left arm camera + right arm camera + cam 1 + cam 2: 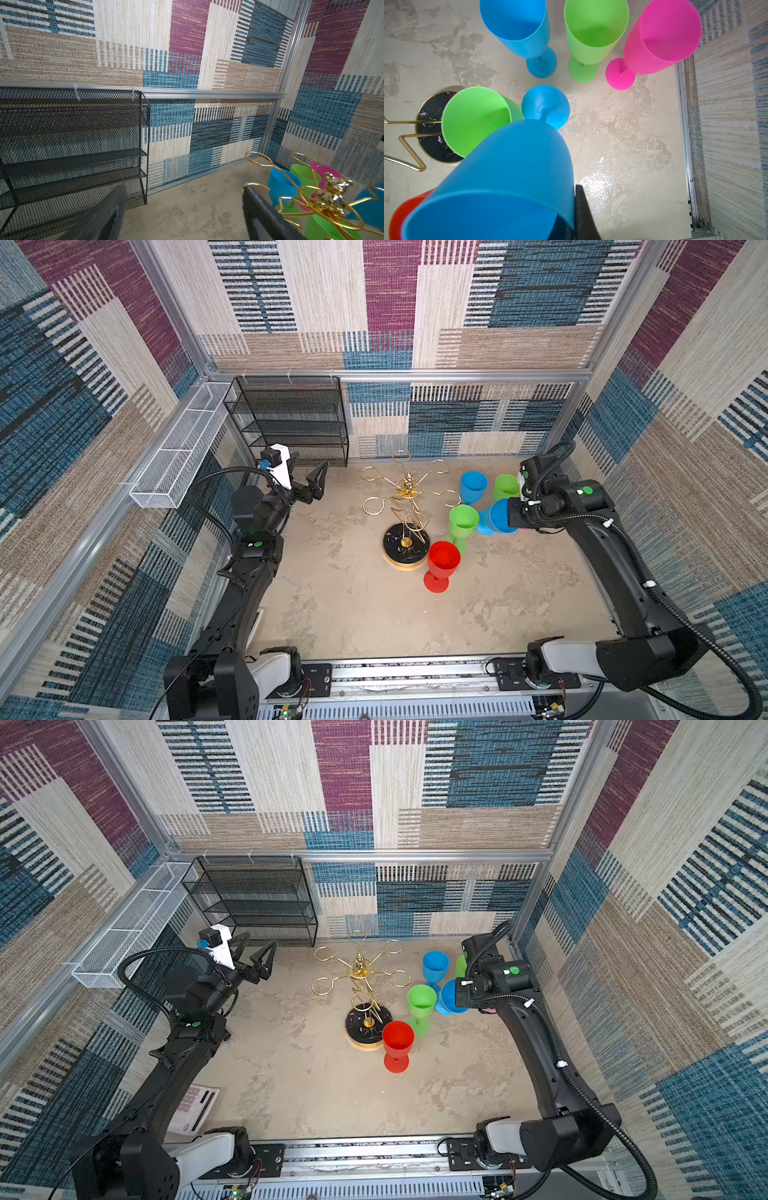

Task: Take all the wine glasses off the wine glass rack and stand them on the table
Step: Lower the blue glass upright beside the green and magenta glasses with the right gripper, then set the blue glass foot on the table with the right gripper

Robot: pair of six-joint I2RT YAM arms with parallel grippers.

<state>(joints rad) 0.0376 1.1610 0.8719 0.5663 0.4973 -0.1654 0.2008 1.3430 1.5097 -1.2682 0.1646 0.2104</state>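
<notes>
— Blue wine glass [508, 166] fills the right wrist view, closest of all; what has hold of it?
— Right end effector [573, 220], closed tight on the bowl wall at the rim; one finger [583, 207] sits outside, and a dark shape shows through the plastic inside.
— So it's off the rack?
— Yes; the wine glass rack [408, 488] stands between the two end effectors, nearer the right one; every ring I can see in both top views is bare; the held glass hangs tilted, foot pointing toward the rack; whether that foot touches the bench [353, 605] I cannot tell.
— Neighbours?
— Green glass [475, 120] just beside the foot; red glass [444, 560] by the rack's base; second blue glass [517, 27], second green glass [596, 29] and pink glass [664, 35] stand beyond the foot, apart from it.
— Left side?
— Left end effector [311, 466] gapes wide, holding nothing, well away across the rack from the right one.
— How will it handle?
— Looks like thin matte plastic; I'd judge it light, not fragile, the wall a bit springy, top-heavy on a slim stem; the rim pinch works but may let it swing; the stem or low on the bowl would be steadier.
</notes>
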